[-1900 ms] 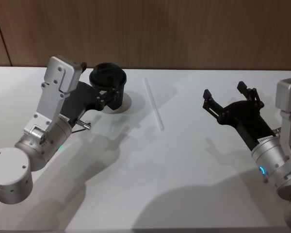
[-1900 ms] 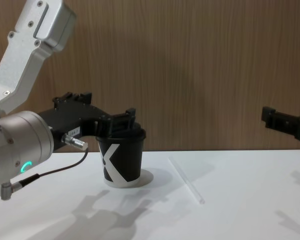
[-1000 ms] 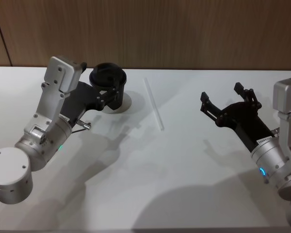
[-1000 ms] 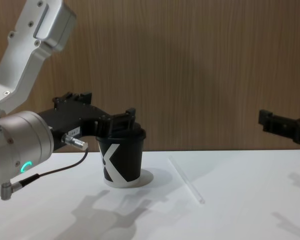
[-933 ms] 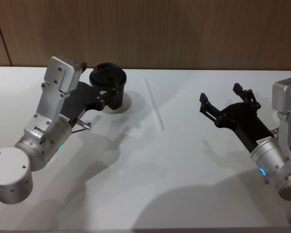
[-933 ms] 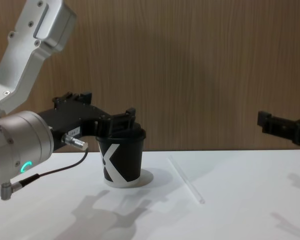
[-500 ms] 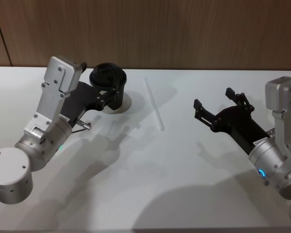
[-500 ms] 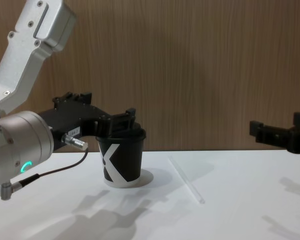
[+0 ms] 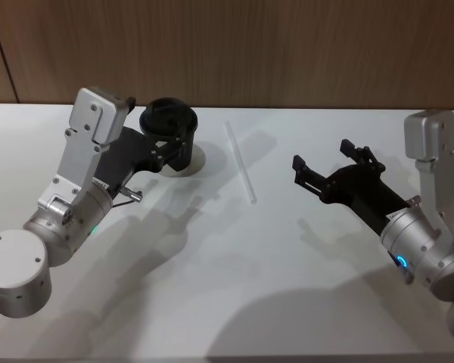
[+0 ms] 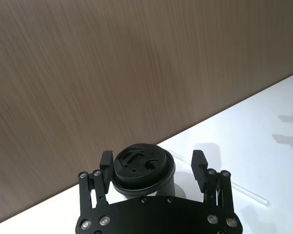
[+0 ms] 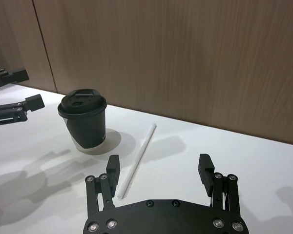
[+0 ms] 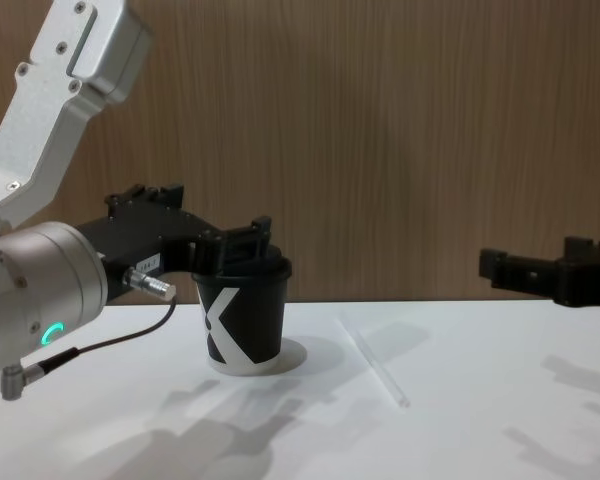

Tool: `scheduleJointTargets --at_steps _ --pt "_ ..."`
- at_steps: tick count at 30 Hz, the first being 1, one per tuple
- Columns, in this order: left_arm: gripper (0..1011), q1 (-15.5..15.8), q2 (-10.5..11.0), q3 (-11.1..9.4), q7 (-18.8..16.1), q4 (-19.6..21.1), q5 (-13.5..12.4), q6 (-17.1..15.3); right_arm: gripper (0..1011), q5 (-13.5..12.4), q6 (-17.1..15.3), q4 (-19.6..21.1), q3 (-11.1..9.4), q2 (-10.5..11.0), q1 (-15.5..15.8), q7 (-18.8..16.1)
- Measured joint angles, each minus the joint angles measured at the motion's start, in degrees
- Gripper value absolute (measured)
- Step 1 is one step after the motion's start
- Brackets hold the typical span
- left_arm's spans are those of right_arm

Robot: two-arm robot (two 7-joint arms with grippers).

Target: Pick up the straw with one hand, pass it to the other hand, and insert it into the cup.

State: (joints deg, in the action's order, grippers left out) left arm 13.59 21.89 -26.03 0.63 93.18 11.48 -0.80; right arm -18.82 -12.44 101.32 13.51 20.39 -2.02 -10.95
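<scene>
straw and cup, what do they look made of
The straw looks like thin translucent whitish plastic, the table faintly showing through. The cup seems matte black paper with a printed white mark; its domed lid looks like moulded black plastic.

The white bench is bright under soft light from above. Pale grey shadows lie across it, some doubled, with a darker one along its near edge. The wall behind is dimmer.
</scene>
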Motion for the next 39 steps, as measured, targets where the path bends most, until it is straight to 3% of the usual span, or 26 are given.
scheduleJointTargets --at_steps 13,39 --pt "1002 0.0 0.0 0.0 0.0 0.0 0.0 0.0 1008 -0.6 -4.0 -1.1 1.0 -1.2 -2.0 -0.4" --pt "1002 0.0 0.0 0.0 0.0 0.0 0.0 0.0 1008 7.5 -2.6 -6.9 6.9 -1.7 -7.1 -1.2"
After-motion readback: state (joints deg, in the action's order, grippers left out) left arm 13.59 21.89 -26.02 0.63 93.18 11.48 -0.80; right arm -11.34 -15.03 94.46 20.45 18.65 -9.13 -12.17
